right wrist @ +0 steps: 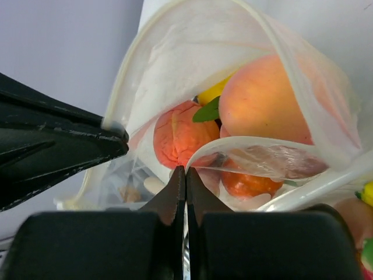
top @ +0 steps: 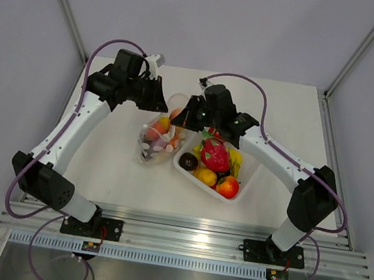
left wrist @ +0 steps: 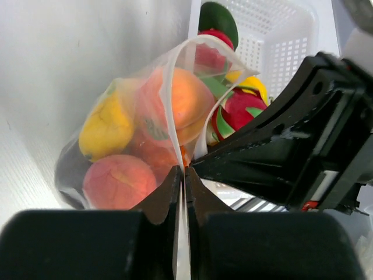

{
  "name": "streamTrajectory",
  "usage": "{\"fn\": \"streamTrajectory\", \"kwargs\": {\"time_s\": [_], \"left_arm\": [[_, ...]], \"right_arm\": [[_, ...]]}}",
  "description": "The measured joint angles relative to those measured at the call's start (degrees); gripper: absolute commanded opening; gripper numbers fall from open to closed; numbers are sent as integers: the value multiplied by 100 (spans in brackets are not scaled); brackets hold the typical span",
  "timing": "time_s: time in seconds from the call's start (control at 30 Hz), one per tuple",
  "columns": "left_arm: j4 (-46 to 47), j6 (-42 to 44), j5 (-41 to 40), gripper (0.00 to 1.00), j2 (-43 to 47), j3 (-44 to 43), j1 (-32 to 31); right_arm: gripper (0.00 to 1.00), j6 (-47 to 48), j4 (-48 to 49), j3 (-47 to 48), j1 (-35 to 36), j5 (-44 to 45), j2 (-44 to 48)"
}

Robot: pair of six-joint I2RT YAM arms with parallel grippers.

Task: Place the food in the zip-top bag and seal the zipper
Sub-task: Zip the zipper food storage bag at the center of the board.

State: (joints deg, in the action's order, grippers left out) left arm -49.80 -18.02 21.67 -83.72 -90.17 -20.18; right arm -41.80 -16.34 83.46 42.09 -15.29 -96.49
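The zip-top bag (top: 159, 139) lies at mid-table, holding several toy fruits: an orange, a yellow one, a peach and a dark purple one (left wrist: 70, 169). Its mouth is open, and the zipper (left wrist: 169, 76) curves in a loop. My left gripper (top: 159, 102) is shut on the mouth edge at the far left (left wrist: 183, 172). My right gripper (top: 180, 119) is shut on the opposite mouth edge (right wrist: 185, 172), where the zipper (right wrist: 256, 142) bows open. The pink dragon fruit (top: 215, 155) and several other fruits sit in the tray.
The white tray (top: 248, 180) stands right of the bag, touching it, under my right arm. It shows behind the bag in the left wrist view (left wrist: 280, 35). The two grippers are close together over the bag's mouth. Walls surround the table.
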Motion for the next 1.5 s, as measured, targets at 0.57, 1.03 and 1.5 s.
{"fn": "streamTrajectory", "kwargs": {"time_s": [0.57, 1.03, 1.5], "left_arm": [[85, 315, -2033, 64, 1945, 911, 46], [1934, 756, -2732, 62, 3720, 3440, 385], [1954, 1021, -1152, 68, 3195, 3427, 820]], "right_arm": [[0, -1565, 1486, -590, 26, 107, -2], [0, -1637, 1528, -590, 26, 66, -7], [0, -1652, 1574, -592, 26, 55, -9]]}}
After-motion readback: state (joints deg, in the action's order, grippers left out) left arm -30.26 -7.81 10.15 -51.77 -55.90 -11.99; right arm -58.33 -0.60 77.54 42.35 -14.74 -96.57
